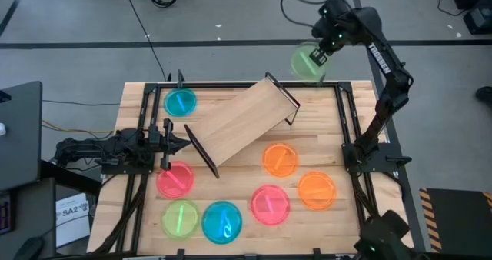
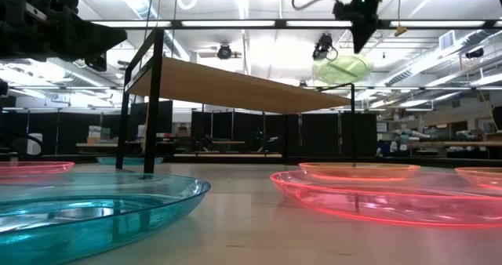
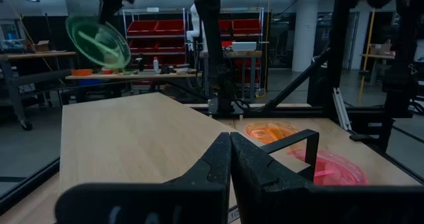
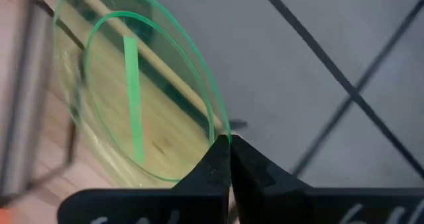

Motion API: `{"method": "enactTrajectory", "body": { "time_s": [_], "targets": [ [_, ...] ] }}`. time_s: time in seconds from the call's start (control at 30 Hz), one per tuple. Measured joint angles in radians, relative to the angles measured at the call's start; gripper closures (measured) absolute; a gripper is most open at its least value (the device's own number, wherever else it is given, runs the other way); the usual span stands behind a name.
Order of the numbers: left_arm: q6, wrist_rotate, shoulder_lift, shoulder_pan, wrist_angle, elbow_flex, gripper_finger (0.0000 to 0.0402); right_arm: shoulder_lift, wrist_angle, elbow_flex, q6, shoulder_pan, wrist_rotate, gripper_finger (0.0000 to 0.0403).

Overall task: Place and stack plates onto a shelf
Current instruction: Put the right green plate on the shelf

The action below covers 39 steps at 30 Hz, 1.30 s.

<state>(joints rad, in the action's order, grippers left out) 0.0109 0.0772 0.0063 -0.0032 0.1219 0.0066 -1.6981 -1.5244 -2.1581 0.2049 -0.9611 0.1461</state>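
Green plate (image 1: 306, 61) hangs tilted, pinched in right claw (image 1: 317, 58).

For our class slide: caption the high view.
Right gripper holds a green plate beyond the shelf.

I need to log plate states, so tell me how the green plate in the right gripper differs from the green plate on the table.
The held green plate is lifted above the table's far right corner, pinched at its rim by the right gripper; the other green plate lies on the table near the front left. The held one is tilted; the other lies flat and untouched. Both are round, translucent and green.
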Motion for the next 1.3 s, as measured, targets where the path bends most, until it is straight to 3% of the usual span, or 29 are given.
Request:
{"method": "enactTrajectory", "body": {
  "time_s": [0.23, 0.83, 1.3],
  "targets": [
    [0.0, 0.0, 0.0, 0.0, 0.0, 0.0, 0.0388, 0.0, 0.004, -0.076, -0.08, 0.07, -0.124, 0.0394],
    [0.0, 0.0, 0.0, 0.0, 0.0, 0.0, 0.0388, 0.0, 0.057, -0.079, -0.162, 0.379, -0.142, 0.0394],
    [0.0, 0.0, 0.0, 0.0, 0.0, 0.0, 0.0388, -0.001, 0.096, -0.043, -0.187, 0.487, -0.141, 0.0394]
  ]
}}
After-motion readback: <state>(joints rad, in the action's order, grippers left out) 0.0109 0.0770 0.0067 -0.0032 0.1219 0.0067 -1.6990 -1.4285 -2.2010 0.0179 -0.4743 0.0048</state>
